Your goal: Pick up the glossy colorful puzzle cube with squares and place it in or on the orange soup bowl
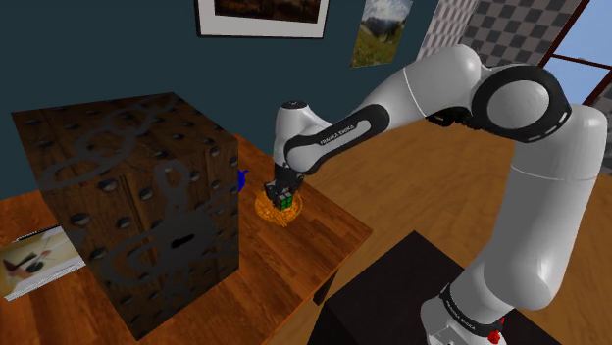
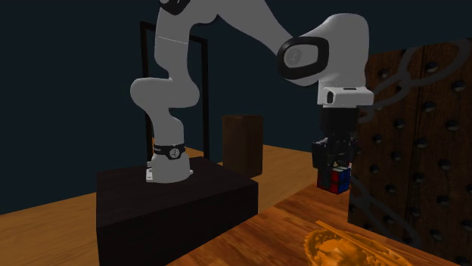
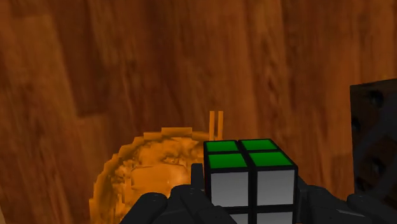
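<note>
Between clasping jaws, the puzzle cube (image 3: 250,178) hangs above the bowl (image 3: 146,175).

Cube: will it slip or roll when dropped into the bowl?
Rigid-looking cube, flat faces: unlikely to roll. Glossy faces might slip in the tool. Bowl looks shallow, so it could bounce out.
</note>
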Robot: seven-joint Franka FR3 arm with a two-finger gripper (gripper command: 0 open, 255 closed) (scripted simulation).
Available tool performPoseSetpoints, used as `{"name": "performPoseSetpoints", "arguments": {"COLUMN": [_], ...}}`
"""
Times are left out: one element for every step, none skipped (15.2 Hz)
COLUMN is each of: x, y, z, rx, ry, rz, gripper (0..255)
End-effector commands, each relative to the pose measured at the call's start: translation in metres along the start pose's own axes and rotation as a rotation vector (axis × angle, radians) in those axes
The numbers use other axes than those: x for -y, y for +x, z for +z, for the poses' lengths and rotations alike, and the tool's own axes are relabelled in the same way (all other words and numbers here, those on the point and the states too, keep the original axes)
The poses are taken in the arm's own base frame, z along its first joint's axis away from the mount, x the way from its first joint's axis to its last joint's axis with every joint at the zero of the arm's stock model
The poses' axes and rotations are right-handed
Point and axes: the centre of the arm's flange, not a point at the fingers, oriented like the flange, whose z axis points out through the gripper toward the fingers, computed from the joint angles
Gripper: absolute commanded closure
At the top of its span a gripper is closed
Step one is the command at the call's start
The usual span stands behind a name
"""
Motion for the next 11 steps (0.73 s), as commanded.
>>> {"name": "performPoseSetpoints", "arguments": {"x": [-0.017,-0.024,-0.031,-0.039,-0.046,-0.053,-0.059,-0.059,-0.059,-0.059,-0.059], "y": [0.024,0.035,0.046,0.057,0.068,0.079,0.087,0.088,0.088,0.088,0.088], "z": [0.0,0.0,0.0,0.0,0.0,0.0,0.0,0.005,0.01,0.016,0.021], "rx": [0.0,0.0,0.0,0.0,0.0,0.0,0.0,0.0,0.0,0.0,0.0], "ry": [0.0,0.0,0.0,0.0,0.0,0.0,0.0,0.0,0.0,0.0,0.0], "rz": [-0.001,-0.001,-0.001,-0.001,-0.001,-0.001,-0.001,-0.001,-0.001,-0.001,-0.001], "gripper": [255,255,255,255,255,255,255,255,255,255,255]}}
